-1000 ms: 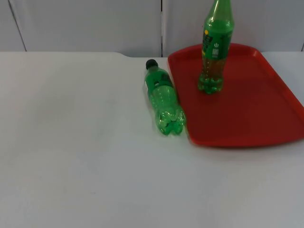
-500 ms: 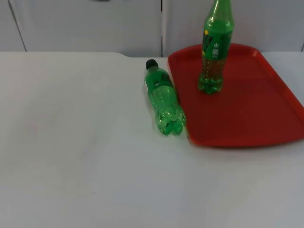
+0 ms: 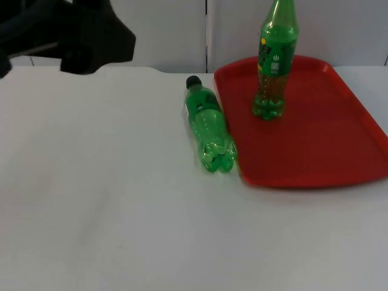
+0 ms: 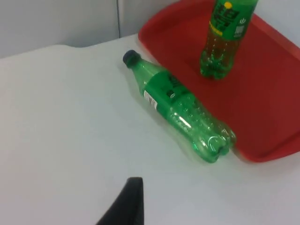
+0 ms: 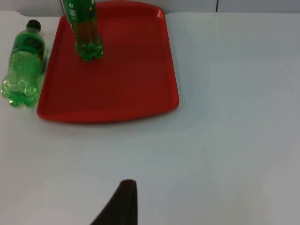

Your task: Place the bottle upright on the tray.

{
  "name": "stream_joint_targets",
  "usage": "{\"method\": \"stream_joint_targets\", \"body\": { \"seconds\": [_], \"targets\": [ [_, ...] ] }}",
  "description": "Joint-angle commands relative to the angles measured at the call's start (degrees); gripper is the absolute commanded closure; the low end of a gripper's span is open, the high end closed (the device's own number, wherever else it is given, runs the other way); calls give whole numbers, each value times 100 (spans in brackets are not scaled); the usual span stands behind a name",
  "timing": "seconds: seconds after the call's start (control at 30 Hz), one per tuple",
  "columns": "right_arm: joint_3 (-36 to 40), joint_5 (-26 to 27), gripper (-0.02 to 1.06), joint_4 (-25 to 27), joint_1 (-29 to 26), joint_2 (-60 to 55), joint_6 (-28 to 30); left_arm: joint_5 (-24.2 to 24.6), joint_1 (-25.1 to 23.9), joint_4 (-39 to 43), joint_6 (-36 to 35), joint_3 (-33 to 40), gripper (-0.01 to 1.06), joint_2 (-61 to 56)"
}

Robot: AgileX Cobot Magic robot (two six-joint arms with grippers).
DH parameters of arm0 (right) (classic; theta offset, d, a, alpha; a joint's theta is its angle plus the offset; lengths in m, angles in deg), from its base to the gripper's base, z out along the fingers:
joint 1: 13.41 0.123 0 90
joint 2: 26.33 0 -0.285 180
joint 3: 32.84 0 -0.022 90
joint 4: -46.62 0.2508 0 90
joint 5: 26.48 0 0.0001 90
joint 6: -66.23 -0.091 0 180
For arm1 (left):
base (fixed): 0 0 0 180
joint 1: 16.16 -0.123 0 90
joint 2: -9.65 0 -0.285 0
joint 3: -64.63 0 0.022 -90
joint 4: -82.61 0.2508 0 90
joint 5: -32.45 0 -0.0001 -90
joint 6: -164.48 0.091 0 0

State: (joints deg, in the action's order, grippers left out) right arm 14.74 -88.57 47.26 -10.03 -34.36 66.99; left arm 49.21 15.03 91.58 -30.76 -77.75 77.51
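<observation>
The lying bottle (image 3: 209,127) rests on its side on the desk (image 3: 121,200), just beside the left edge of the red tray (image 3: 339,151), cap toward the wall; a second bottle (image 3: 274,60) already stands upright on the tray. The left arm (image 3: 66,33) hangs at the far left corner, well apart from it. Whether either arm's jaws are apart or together I cannot tell. The lying bottle looks empty, so likely light, thin-walled, smooth and prone to roll; the labelled mid-body seems the best hold.

A fixed overhead camera faces the wall; all three views share the tray (image 3: 339,151) and lying bottle (image 3: 209,124).
</observation>
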Motion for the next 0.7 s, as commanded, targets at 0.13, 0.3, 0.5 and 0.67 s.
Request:
{"method": "stream_joint_targets", "body": {
  "seconds": [0.13, 0.3, 0.5, 0.67],
  "targets": [
    [9, 40, 0, 13, -37, 25, 17, 172, 15, -100, -7, 226, 0, -554],
    [9, 40, 0, 13, -37, 25, 17, 247, 15, -100, -7, 649, 0, -1369],
    [9, 40, 0, 13, -37, 25, 17, 616, 15, -85, -7, 915, 0, -2287],
    [9, 40, 0, 13, -37, 25, 17, 1210, 15, -72, 95, 990, 0, -3144]
  ]
}}
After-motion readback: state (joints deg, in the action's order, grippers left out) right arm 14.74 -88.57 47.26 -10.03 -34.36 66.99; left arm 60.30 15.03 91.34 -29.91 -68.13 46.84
